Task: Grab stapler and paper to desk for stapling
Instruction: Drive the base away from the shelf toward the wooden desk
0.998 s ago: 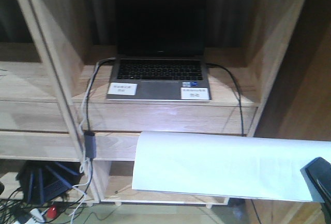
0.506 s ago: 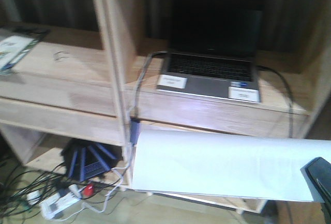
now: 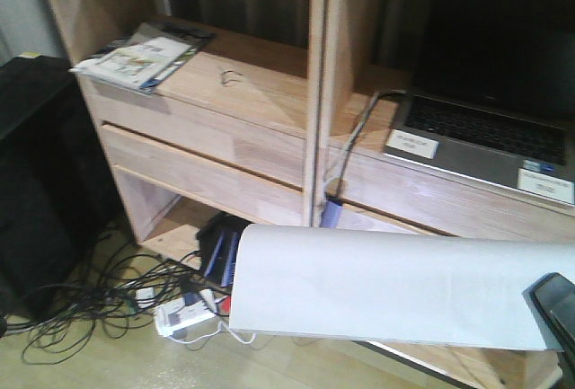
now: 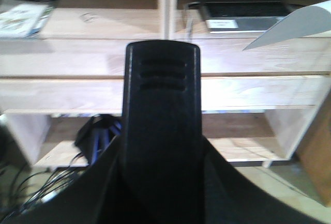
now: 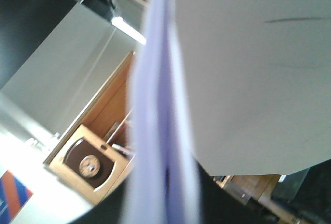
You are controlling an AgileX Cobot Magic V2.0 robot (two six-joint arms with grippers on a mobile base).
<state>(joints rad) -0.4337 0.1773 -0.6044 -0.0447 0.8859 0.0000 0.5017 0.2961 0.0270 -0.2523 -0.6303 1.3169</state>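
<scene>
The paper (image 3: 386,286) hangs as a wide white sheet across the lower front view, its right end in my right gripper (image 3: 561,313). The right wrist view shows the paper (image 5: 248,69) edge-on, running down between the dark jaws of the right gripper (image 5: 165,193), which is shut on it. In the left wrist view the black stapler (image 4: 161,89) sticks straight up from my left gripper (image 4: 161,182), which is shut on it. A corner of the paper (image 4: 305,22) shows at the upper right there. The desk is out of view.
A wooden shelf unit (image 3: 225,151) fills the view ahead, with an open laptop (image 3: 485,133) on its right shelf and magazines (image 3: 139,57) on its left. Tangled cables (image 3: 99,304) and a power strip (image 3: 184,315) lie on the floor. A black bulk (image 3: 36,182) stands at the left.
The whole view has swung left: shelf unit and laptop slid to the right, and the magazines and the black bulk came into sight. Paper and right gripper keep their place in the frame.
</scene>
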